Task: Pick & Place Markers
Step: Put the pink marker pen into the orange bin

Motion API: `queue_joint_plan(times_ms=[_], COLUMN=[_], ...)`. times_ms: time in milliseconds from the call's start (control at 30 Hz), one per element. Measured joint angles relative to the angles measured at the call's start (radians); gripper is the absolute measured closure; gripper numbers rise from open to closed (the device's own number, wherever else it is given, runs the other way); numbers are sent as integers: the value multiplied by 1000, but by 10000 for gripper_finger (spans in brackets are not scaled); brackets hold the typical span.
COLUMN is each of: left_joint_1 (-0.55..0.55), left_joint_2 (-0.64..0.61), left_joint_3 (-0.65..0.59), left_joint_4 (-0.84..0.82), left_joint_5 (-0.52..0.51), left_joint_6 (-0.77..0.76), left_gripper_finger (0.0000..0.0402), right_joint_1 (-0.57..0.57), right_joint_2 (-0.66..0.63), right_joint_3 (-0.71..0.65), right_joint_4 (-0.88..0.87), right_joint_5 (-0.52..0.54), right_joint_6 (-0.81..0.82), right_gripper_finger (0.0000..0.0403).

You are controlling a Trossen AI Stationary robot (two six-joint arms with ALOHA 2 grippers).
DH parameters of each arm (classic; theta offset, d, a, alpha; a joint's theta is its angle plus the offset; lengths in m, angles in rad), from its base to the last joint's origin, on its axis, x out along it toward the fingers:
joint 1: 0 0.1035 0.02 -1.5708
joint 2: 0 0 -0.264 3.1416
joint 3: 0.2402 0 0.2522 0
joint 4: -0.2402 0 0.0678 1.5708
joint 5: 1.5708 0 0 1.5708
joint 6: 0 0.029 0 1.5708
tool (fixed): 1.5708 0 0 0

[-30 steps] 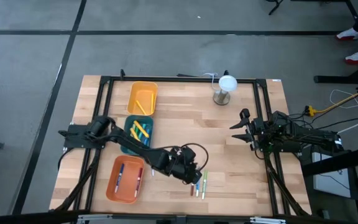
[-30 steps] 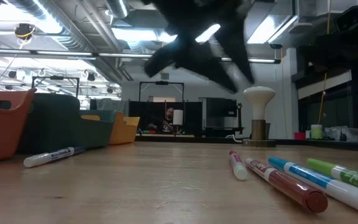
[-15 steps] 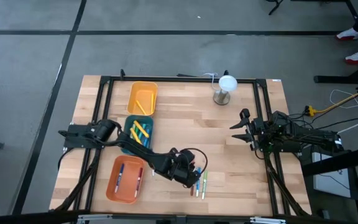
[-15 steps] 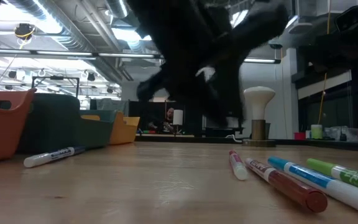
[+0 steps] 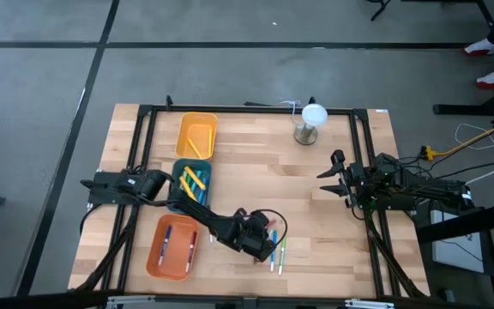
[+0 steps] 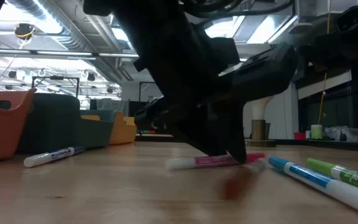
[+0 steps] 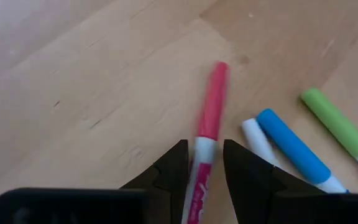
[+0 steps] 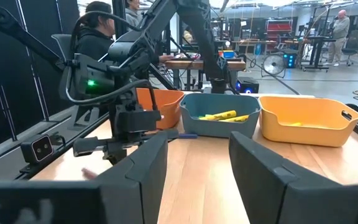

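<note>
Several markers lie on the wood near the table's front middle: a red marker [image 7: 211, 106], a blue one [image 7: 294, 149], a green one [image 7: 337, 127] and a white tip [image 7: 253, 134]. My left gripper [image 5: 269, 250] is low over them, open, slanting down from the table's left. Its fingers stand on either side of the red marker [image 6: 219, 160]. My right gripper [image 5: 326, 172] waits open at the table's right, held level, with nothing between its fingers. Another marker [image 6: 55, 155] lies alone by the trays. My left gripper [image 7: 202, 149] has the red marker's white barrel [image 7: 202, 155] in the narrow gap between its two fingers. The fingers slant down from the table's left and lie along the marker. The marker rests flat on the table, red cap pointing away. Whether either finger touches it, I cannot tell.
Three trays stand at the left: a yellow one [image 5: 197, 135] at the back, a teal one [image 5: 192, 183] with yellow and green markers, and an orange one [image 5: 172, 247] with red and blue markers. A white mushroom-shaped lamp [image 5: 313, 123] stands at the back right.
My left gripper has come down onto the group of markers at the front middle, its finger gap unchanged. The red marker has turned about on the table. It pointed toward the near edge and now lies across the low view.
</note>
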Motion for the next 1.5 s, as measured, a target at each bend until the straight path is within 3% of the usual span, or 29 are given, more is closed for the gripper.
queue_joint_plan(times_ms=[300,567,867,1167,1500], left_joint_1=[-2,-2,1,1,-2], left_joint_2=[13,13,-3,-95,-200], left_joint_3=[2,1,-5,-6,-5], left_joint_4=[-47,-60,-81,-103,-107], left_joint_5=[-23,-34,-83,-154,-171], left_joint_6=[24,52,52,57,231], left_gripper_finger=[309,375,375,375,375], right_joint_1=[0,0,0,0,0], right_joint_2=[0,0,0,0,0], right_joint_3=[0,0,0,0,0], right_joint_4=[0,0,0,0,0], right_joint_5=[0,0,0,0,0], right_joint_6=[0,2,2,1,1], right_gripper_finger=[233,233,233,233,233])
